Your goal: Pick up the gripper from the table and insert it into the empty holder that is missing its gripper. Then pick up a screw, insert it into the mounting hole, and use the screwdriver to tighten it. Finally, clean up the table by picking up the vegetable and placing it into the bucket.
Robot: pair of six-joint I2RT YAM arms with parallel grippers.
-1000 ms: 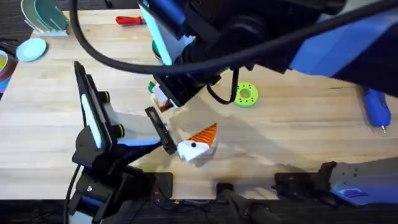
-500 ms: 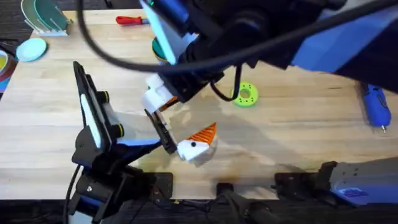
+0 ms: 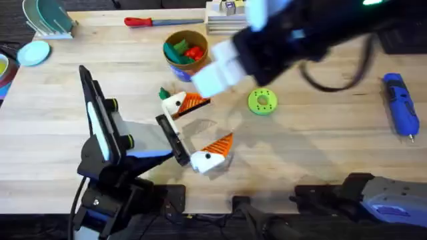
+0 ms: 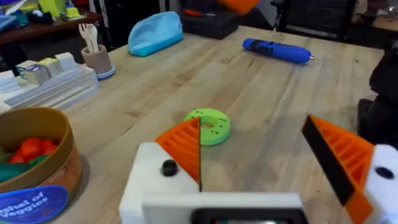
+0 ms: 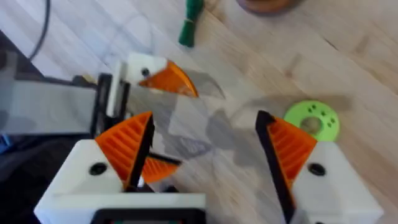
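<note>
Lifted and swung rightward since a second ago, the right gripper (image 5: 202, 158) now hangs over mid-table with jaws apart and empty; nearer, the left gripper (image 3: 191, 131) is held above the table, jaws apart, its far holder (image 3: 175, 103) now carrying the orange gripper (image 3: 194, 101); the vegetable (image 3: 162, 94) lies just beside it; beyond stands the bucket (image 3: 191, 65).

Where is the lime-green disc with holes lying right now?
In the overhead view the green disc lies on the table near the middle, right of the claw's orange-tipped holders, below-right of the bucket.
</note>
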